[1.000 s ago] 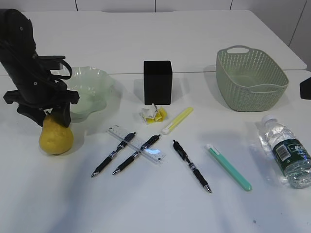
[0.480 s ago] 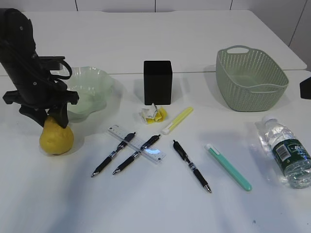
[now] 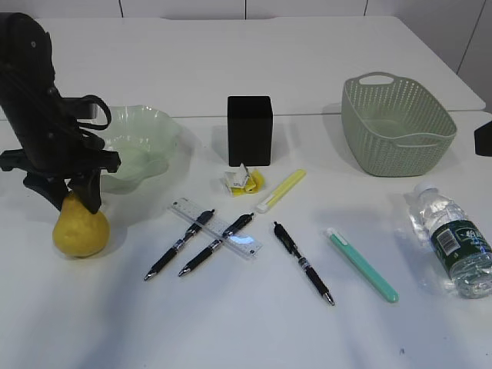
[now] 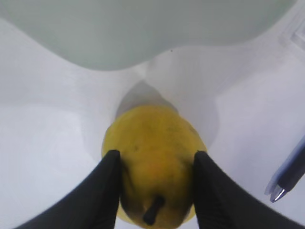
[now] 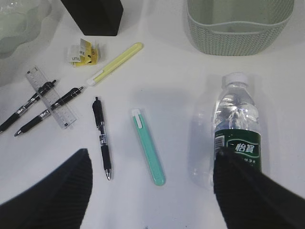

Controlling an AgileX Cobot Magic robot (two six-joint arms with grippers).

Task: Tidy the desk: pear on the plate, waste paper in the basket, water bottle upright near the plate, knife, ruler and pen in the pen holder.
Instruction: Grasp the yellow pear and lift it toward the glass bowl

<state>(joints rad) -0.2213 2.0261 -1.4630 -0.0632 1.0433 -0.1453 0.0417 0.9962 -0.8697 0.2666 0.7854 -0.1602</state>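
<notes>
My left fingers point(image 4: 112, 191) clamped on pear point(image 4: 152, 157), one pad per flank, stem toward wrist. Pear low at bench point(image 3: 254, 323) level, just beside plate point(image 3: 142, 146). Advice: hold squeeze even, lift clear of wavy rim, lower into dish centre, then release. My right fingers point(image 5: 47, 186) wide, empty, above water bottle point(image 5: 236, 138).

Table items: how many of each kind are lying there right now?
Pear: 1
Plate: 1
Pen holder: 1
Basket: 1
Bottle: 1
Ruler: 1
Black pens: 3
Yellow stick: 1
Teal stick: 1
Paper wad: 1
Total: 12
</notes>
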